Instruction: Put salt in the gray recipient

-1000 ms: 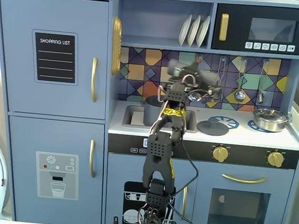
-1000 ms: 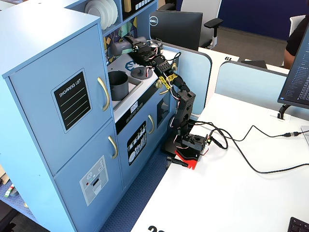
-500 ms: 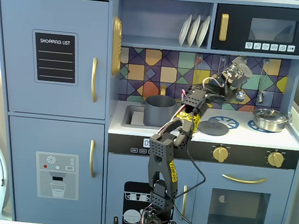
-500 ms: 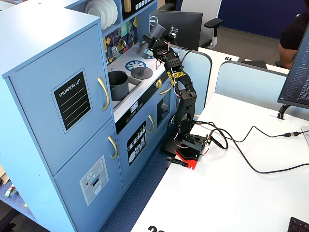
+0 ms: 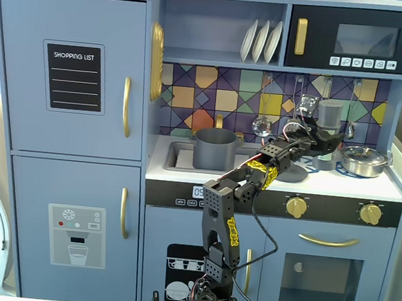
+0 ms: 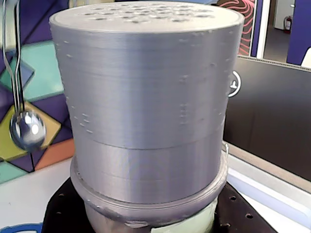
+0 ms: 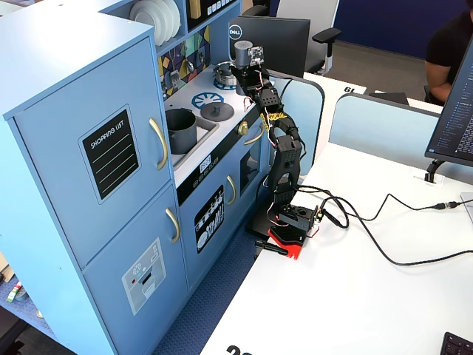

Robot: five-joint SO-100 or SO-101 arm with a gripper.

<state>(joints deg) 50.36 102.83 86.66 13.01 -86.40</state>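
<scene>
The salt point(image 5: 328, 118) is a tall gray shaker held upright over the right part of the toy counter, between a flat lid and a steel pan. My gripper point(image 5: 320, 143) is shut on its lower body. In the wrist view the salt point(image 6: 146, 107) fills the frame, its holed top up and a strip of pale green label low down, with the black fingers point(image 6: 63, 213) on either side of its base. The gray recipient point(image 5: 213, 147) stands in the sink recess, well left of the salt. From the side, the salt point(image 7: 242, 53) is beyond the recipient point(image 7: 181, 130). Whether the salt touches the counter cannot be told.
A flat gray lid with a knob point(image 5: 287, 172) lies on the blue burner, left of the salt. A shiny steel pan point(image 5: 362, 160) sits to the right. Ladles point(image 5: 322, 126) hang on the tiled back wall, and one spoon point(image 6: 26, 128) hangs close by.
The arm swung from above the gray recipient to the right side of the counter, carrying the salt. The salt went from tipped over to upright and came lower.
</scene>
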